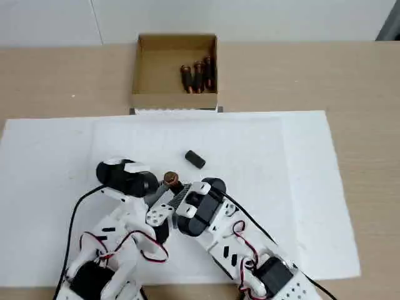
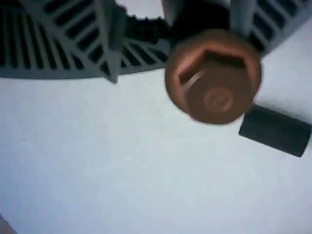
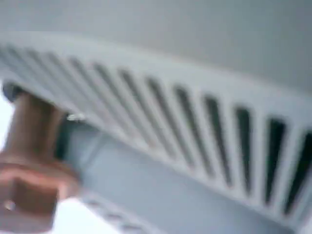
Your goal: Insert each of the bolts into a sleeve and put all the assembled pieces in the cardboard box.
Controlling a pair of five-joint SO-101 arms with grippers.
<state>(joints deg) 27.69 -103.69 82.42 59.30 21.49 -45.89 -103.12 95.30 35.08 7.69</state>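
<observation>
The bolt (image 1: 170,179) is up off the paper, near the middle of the sheet where the two arms meet. It is a shiny copper colour and has a head with six flat sides. The left gripper (image 1: 167,192) looks squeezed tight on it. In the left wrist view the head faces the camera and sits between the grey ribbed fingers (image 2: 105,41). The long part of the bolt is hidden behind the head there.

The sleeve (image 1: 195,159) is a short black tube with a dull, smooth skin. It lies flat on the paper, alone, with nothing touching it. It is just past the bolt, on the side toward the box and a bit toward the right arm. Its long way runs slanted across the sheet, not pointing at the bolt. I think the sleeve is a spare and can stay there, as the bolt already has its own.

The right gripper (image 1: 199,189) is right beside the bolt and nearer to the sleeve. I cannot tell if it is open or closed.

Farther off, the cardboard box (image 1: 144,75) sits at the back edge of the white paper (image 1: 300,187). Three finished pieces (image 1: 197,76) lie side by side in it. The brown wooden table (image 1: 62,75) is under everything.
</observation>
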